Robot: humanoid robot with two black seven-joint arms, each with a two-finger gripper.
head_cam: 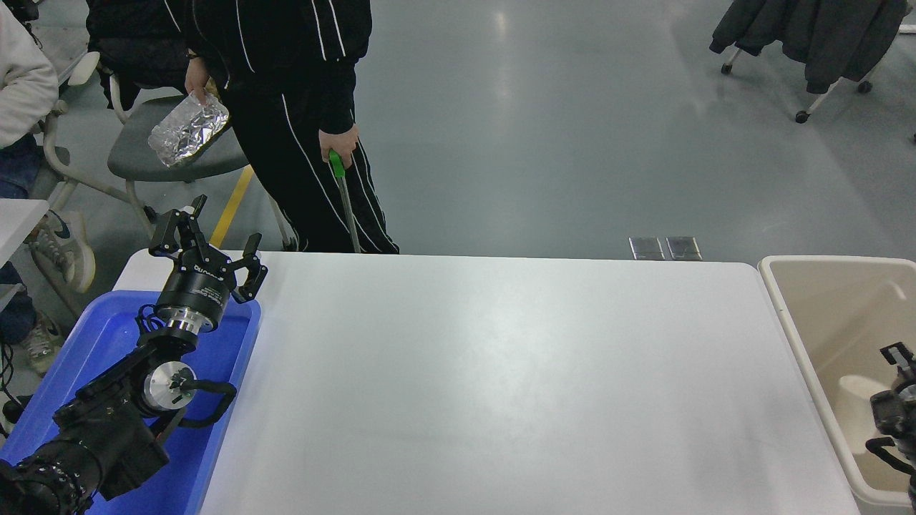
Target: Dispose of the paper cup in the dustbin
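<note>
The dustbin (780, 300) is a large beige bin with a thick white rim at the table's right end. A small pale rounded shape, which looks like the paper cup (859, 390), lies inside it low down. My right gripper (894, 400) comes in at the picture's right edge, over the bin's inside, just right of the cup and apart from it. Most of it is cut off by the edge. My left gripper (207, 247) is parked open and empty over the far end of a blue tray at the lower left.
The blue shallow tray (236, 400) sits at the table's left end under my left arm. A person in black stands at the far left side, holding a foil packet (187, 130) and a green-handled stick (342, 193). Chairs stand behind.
</note>
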